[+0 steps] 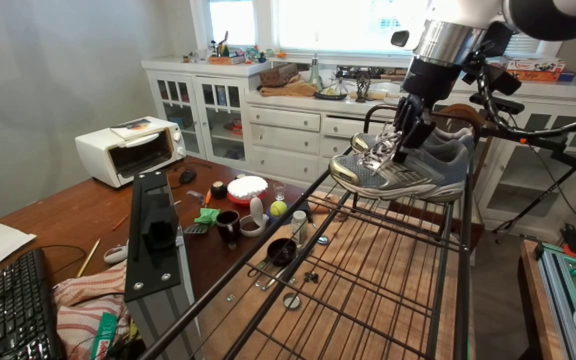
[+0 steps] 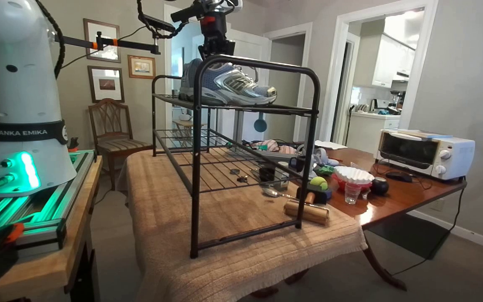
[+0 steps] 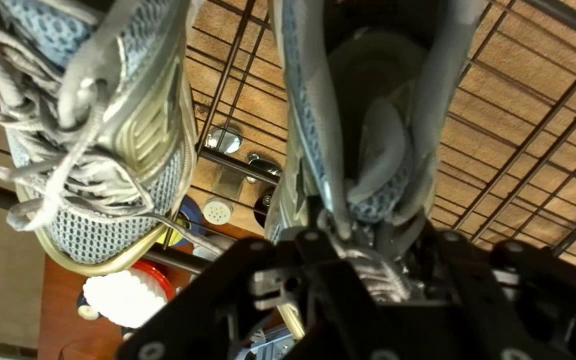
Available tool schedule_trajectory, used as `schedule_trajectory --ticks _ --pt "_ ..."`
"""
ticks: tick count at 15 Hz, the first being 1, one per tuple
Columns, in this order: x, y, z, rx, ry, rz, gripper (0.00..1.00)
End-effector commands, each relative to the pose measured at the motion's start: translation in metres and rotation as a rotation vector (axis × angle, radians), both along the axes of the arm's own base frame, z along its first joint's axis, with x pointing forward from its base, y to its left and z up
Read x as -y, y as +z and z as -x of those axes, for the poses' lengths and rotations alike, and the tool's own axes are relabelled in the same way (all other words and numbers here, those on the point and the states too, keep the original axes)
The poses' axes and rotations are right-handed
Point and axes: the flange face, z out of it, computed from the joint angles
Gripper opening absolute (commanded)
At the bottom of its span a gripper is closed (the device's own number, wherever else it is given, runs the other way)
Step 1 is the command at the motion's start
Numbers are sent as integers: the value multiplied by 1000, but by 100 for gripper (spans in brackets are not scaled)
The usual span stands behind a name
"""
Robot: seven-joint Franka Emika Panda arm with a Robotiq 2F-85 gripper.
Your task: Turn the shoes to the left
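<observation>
Two grey and silver-white sneakers sit side by side on the top shelf of a dark wire rack [image 2: 196, 188]. The nearer shoe [image 1: 418, 175] has its toe at the left in an exterior view; it also shows in the wrist view [image 3: 313, 110]. The second shoe [image 1: 365, 142] stands beside it, partly hidden; it shows at left in the wrist view [image 3: 148, 130] and in front in an exterior view [image 2: 241, 86]. My gripper [image 3: 378, 230] points down, its fingers apart on both sides of the nearer shoe's laced part. Whether they clamp it is unclear.
The rack's raised end rail [image 2: 262, 63] stands close to the shoes. A towel-covered table [image 2: 153, 201] lies under the rack, holding a jar [image 1: 299, 222], a bowl [image 1: 282, 251] and a wooden mallet [image 2: 306, 212]. A toaster oven [image 1: 128, 150] stands farther off.
</observation>
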Motion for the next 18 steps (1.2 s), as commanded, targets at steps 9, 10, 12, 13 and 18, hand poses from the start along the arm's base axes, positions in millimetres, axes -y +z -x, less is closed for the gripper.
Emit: schedule_trajectory --ticks 9,10,12,13,18 --pt "-49 15 0 -107 568 116 8" --pt "-49 15 0 -101 621 125 7" --pt "-48 14 -2 -84 725 131 7" --pt "-48 14 -3 -78 768 131 8" --pt "-45 13 -10 -26 911 113 8"
